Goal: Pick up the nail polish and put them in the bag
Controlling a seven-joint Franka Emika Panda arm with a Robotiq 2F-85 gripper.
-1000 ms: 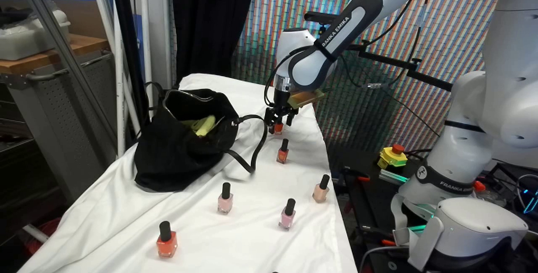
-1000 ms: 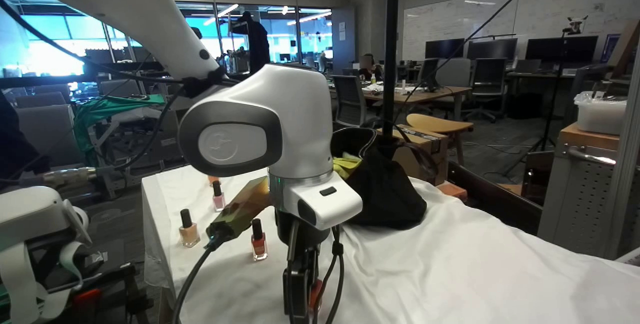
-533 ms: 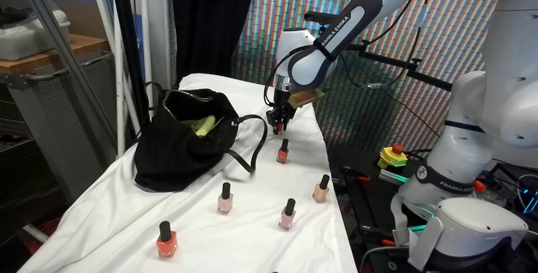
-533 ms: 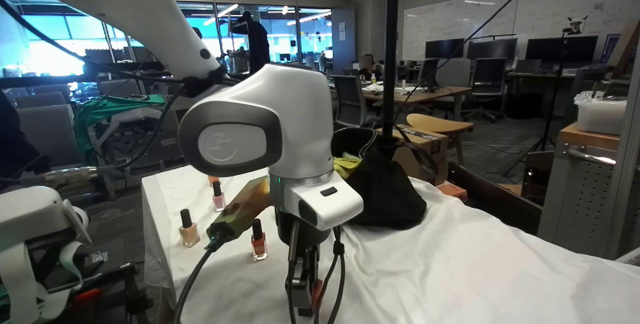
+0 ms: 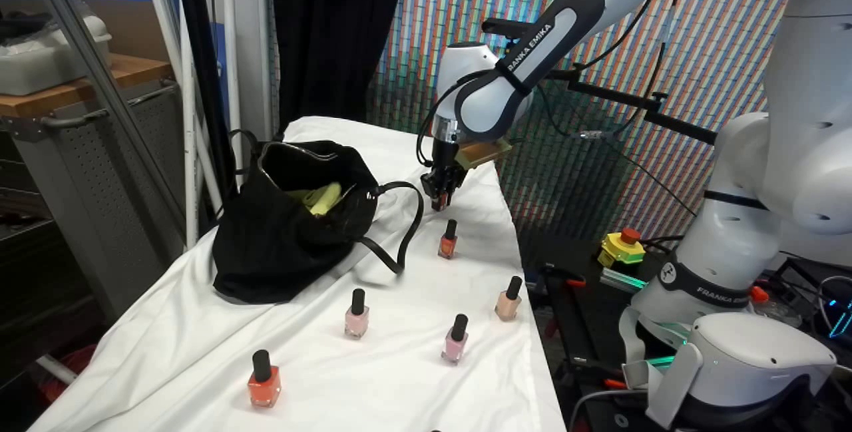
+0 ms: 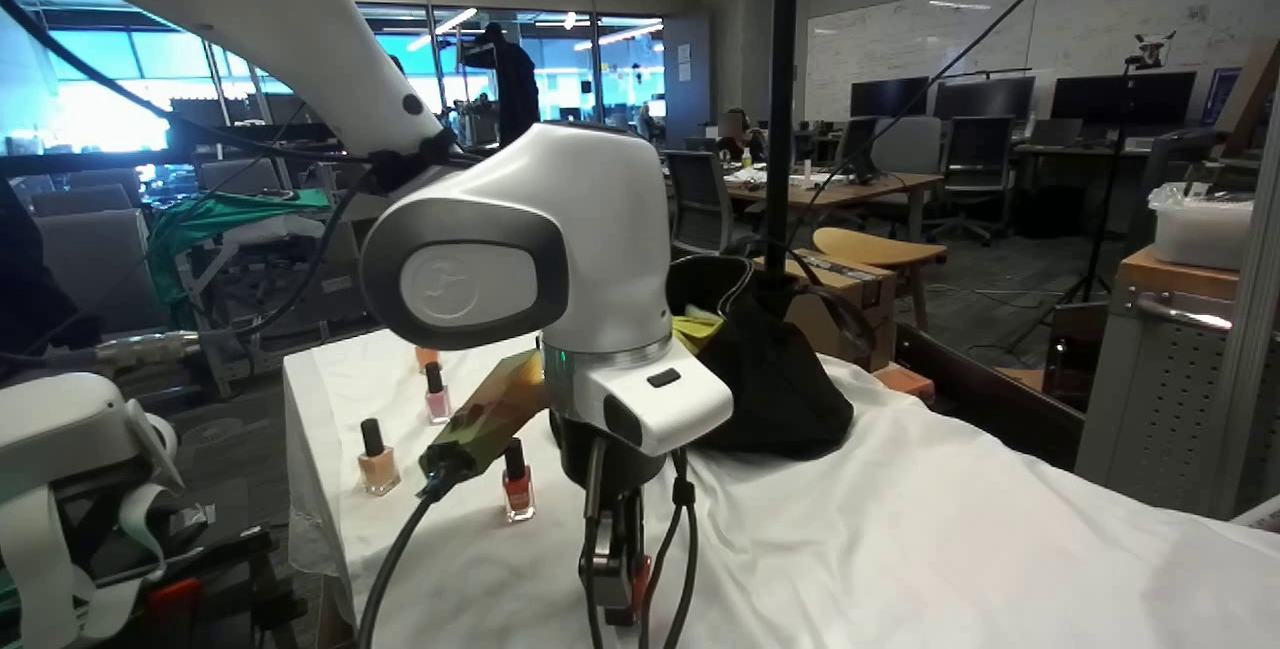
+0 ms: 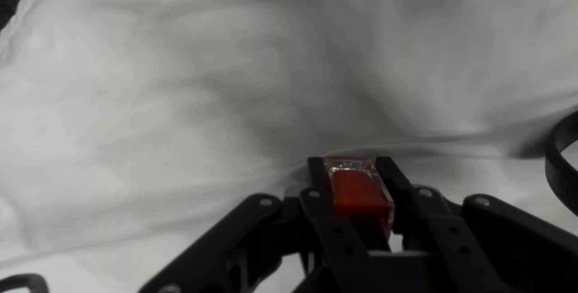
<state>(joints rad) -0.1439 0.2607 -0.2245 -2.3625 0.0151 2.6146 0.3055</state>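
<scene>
My gripper [image 7: 350, 163] is shut on a red nail polish bottle [image 7: 360, 191], its fingers pressed to both sides of the glass. The bottle's cap is mostly hidden among the fingers, and whether its base is off the cloth I cannot tell. In an exterior view more nail polish stands upright: red [image 5: 447, 247], peach [image 5: 506, 306], lilac [image 5: 454, 347], pale pink [image 5: 356, 321] and orange [image 5: 264, 389]. The black bag [image 5: 286, 252] slumps open left of the gripper there, a yellow-green patch [image 5: 323, 199] at its mouth. In an exterior view the bag [image 6: 775, 389] is partly behind the wrist.
The white cloth [image 5: 393, 385] is wrinkled and ends along the table's right edge. A bag handle [image 5: 406, 245] loops out toward the bottles. Cables [image 6: 690, 539] hang beside the gripper. A metal cart [image 5: 126, 152] stands past the bag, and an emergency stop [image 5: 624, 247] sits by the arm's base.
The jaws have closed from wide apart onto the red bottle. Since then the gripper and bottle have shifted slightly toward the bag's side and a little upward. The other bottles have not moved.
</scene>
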